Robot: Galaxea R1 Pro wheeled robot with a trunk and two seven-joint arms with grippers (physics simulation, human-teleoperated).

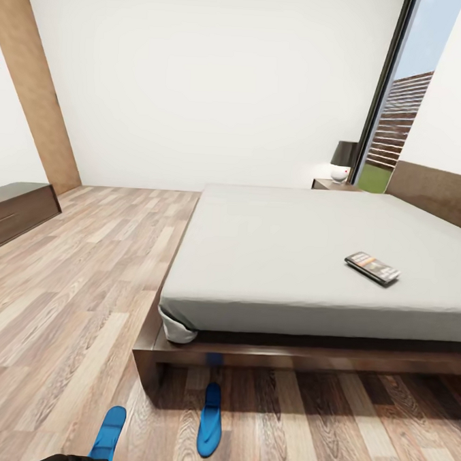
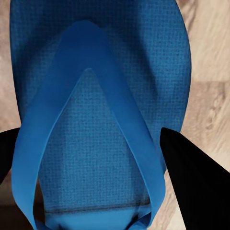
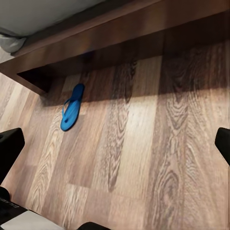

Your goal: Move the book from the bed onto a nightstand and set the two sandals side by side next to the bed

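**Around the room**

A wood-plank floor runs to a bare white wall. A long dark cabinet sits at the left. A lamp with a dark shade stands beside a tall window.

My left gripper points down with its dark fingers spread wide apart. My right gripper hangs above the floor, jaws likewise parted.
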